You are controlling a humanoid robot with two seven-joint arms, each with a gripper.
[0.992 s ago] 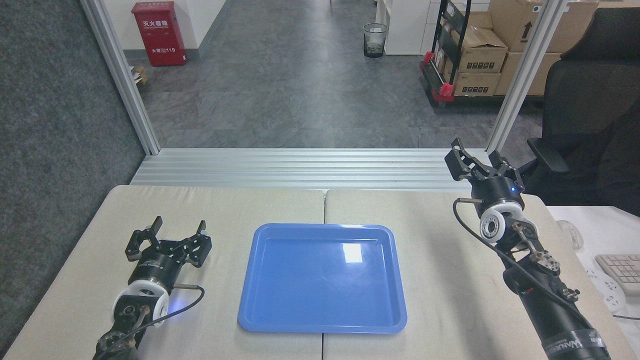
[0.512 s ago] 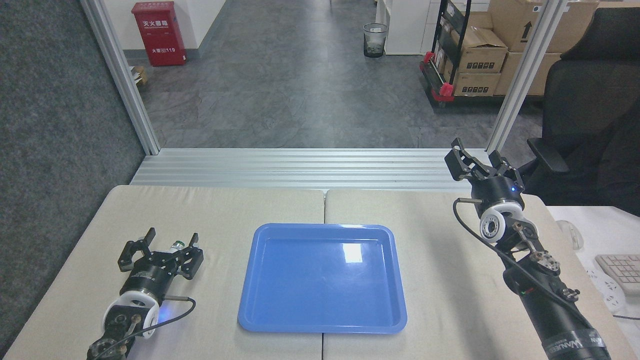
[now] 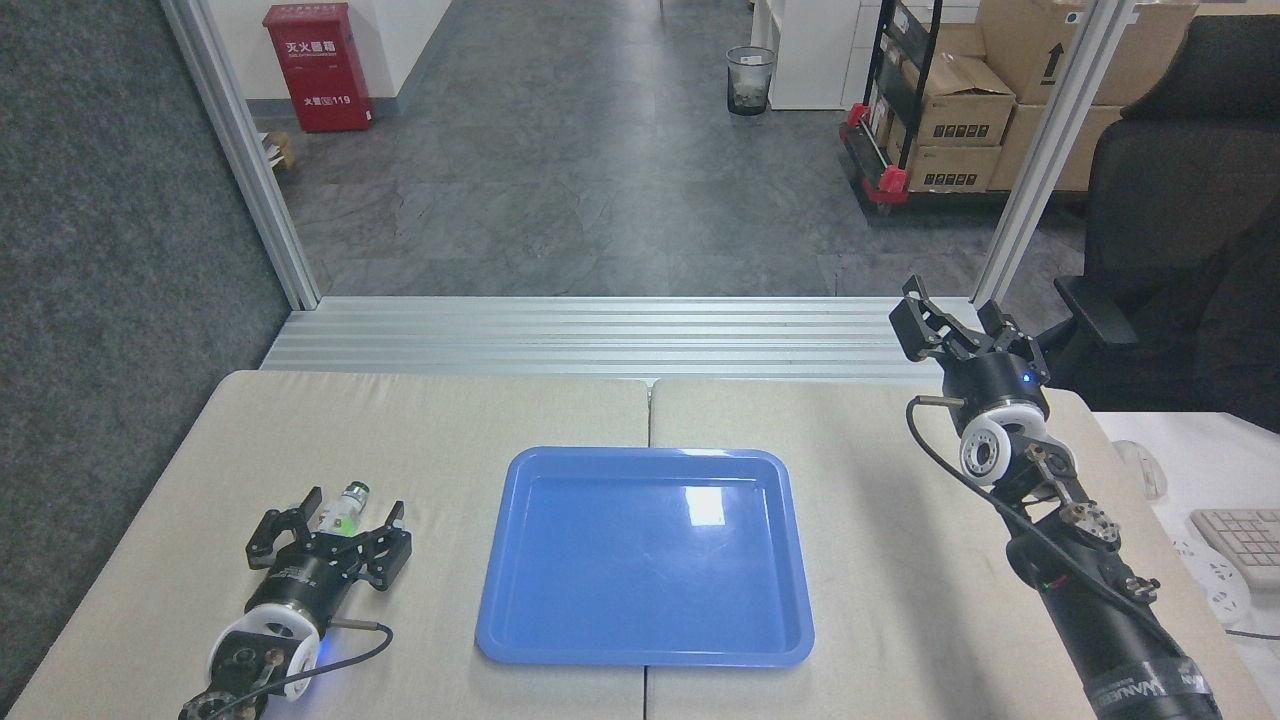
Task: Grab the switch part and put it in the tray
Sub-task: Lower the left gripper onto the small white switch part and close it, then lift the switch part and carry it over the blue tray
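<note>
office storeroom – stacked cartons (image 3: 962,120), office chair (image 3: 1185,200), keyboard (image 3: 1240,545)

White Chinese characters, too small to be read surely, and the number "119" are printed on the red metal fire-extinguisher cabinet (image 3: 318,66) at the far left. Black arrow marks and small dark labels, unreadable, are borne by the brown cardboard boxes (image 3: 965,110).

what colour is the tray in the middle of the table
The tray is glossy blue all over, no pattern; it shows in the head view.
</note>
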